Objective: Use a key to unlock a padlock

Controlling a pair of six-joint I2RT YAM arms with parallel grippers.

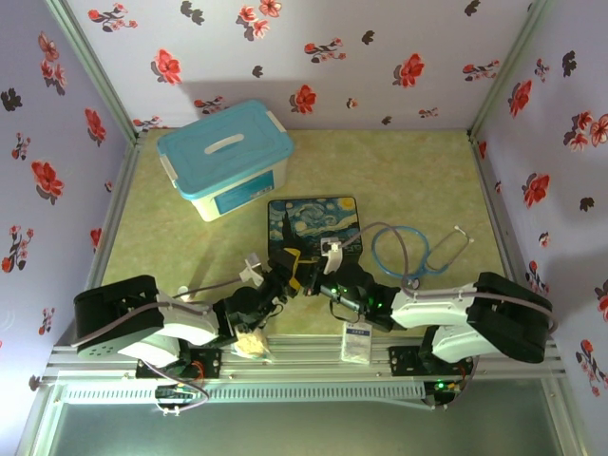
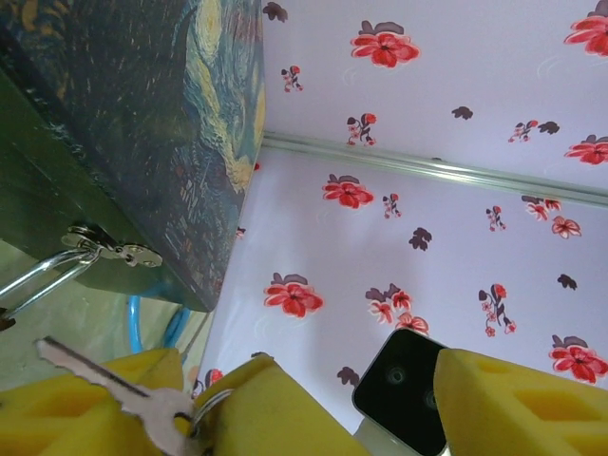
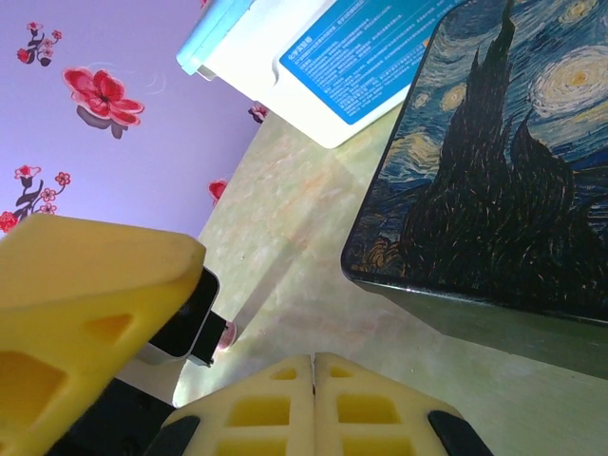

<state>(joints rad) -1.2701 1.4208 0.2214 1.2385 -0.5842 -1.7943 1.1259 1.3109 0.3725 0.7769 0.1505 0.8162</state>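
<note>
Left gripper (image 1: pixel 288 265): I read the jaws as parted. In the left wrist view a wide gap between the yellow foam pads (image 2: pixel 513 399) shows flowered wall and a black lens housing (image 2: pixel 399 389).

The key (image 2: pixel 114 385) lies across the pad at the bottom left of that view. Its blade points up-left, and its bow and ring sit down in the crack beside the next pad. I can't tell whether anything pinches it.

Right gripper (image 3: pixel 313 363): closed, with both foam fingers (image 3: pixel 266 408) pressed flush. I see nothing between them.

The padlock (image 2: pixel 38 273) hangs by its silver shackle from the small hasp (image 2: pixel 112 251) on the near side wall of the painted tin box (image 1: pixel 313 223). It is up-left of the key tip, near it but apart. I only get the shackle, because the body is cut off at the frame's left edge.

From the top view, both grippers meet at the tin's near edge, left one at its near-left corner and right one just beside it. The tin sits mid-table (image 1: pixel 408 180). A white storage box with blue lid (image 1: pixel 226 157) sits behind it to the left, and a blue stethoscope (image 1: pixel 423 252) lies to its right. A small white packet (image 1: pixel 356 342) lies at the near edge between the arm bases.
</note>
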